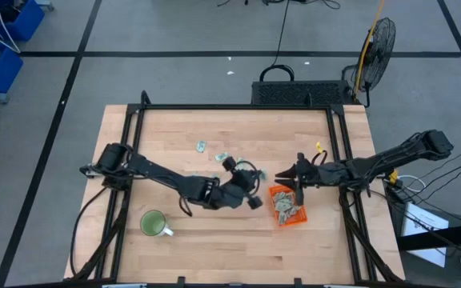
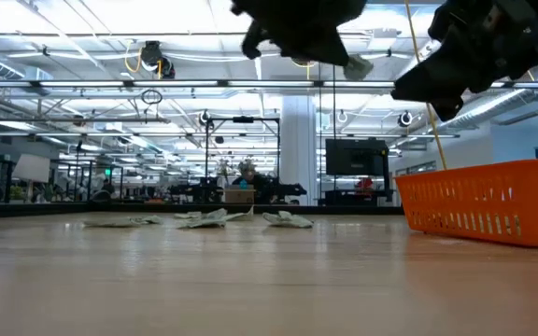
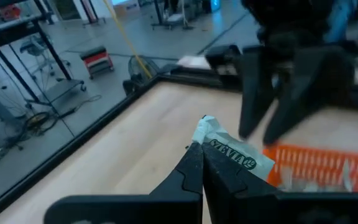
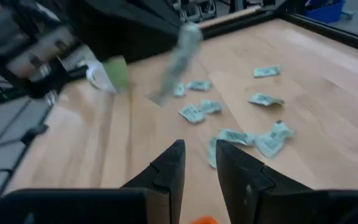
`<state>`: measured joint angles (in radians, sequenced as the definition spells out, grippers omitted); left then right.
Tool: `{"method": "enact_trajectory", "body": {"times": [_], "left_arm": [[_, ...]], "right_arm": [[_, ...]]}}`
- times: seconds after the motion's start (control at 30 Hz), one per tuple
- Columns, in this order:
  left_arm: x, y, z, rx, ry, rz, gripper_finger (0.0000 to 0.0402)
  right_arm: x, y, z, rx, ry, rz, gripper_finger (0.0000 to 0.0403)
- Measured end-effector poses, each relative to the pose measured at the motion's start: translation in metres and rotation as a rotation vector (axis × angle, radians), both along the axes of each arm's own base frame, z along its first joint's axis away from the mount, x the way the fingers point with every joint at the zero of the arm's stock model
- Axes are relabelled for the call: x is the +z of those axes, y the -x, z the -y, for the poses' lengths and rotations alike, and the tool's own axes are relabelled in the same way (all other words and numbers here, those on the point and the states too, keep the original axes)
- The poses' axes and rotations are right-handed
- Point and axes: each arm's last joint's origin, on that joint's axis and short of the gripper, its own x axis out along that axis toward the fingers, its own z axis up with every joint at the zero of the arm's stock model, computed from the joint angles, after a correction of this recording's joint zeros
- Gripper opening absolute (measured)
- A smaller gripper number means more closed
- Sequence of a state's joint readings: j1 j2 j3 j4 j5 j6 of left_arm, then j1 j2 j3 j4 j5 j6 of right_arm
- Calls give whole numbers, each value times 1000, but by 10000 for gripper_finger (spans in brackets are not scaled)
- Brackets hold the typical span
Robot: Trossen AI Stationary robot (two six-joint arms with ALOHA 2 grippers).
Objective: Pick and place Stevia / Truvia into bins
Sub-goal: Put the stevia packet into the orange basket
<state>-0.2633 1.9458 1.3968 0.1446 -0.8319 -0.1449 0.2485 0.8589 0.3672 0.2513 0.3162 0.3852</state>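
Partly hidden sachet (image 3: 232, 151) in left tool (image 3: 202, 163), orange tray (image 3: 316, 165) cropped.

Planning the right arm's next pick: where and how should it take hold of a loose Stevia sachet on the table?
The loose sachets lie flat but crumpled on the wood. Probably best to come straight down with the right end effector and pinch a raised, creased edge across the short side, since a flat face offers nothing for the fingers to close on.
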Motion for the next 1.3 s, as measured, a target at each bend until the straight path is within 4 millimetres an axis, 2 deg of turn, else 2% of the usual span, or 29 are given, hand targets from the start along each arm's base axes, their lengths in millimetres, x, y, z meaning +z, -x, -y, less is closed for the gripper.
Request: {"method": "enact_trajectory", "body": {"times": [0.2,0.33,0.43,0.63,0.9,1.13,1.3], "left_arm": [[-24,-11,-9,9,-24,-43,5],[-34,-15,-10,25,-30,-44,6],[-32,-16,-9,44,-56,-21,6],[-28,-19,-15,44,-52,15,8],[-26,-20,-20,44,-61,21,6],[-26,-20,-18,31,-61,20,4],[-27,-20,-17,28,-60,18,12]], "right_arm": [[4,-1,0,-5,-19,39,86],[4,-1,2,-98,-73,52,86],[3,0,3,-164,-120,59,86],[-2,-4,3,-181,-188,110,86],[-12,-18,1,-179,-163,115,86],[-20,-24,10,-227,-132,86,85],[-23,-28,14,-181,-82,60,56]]}}
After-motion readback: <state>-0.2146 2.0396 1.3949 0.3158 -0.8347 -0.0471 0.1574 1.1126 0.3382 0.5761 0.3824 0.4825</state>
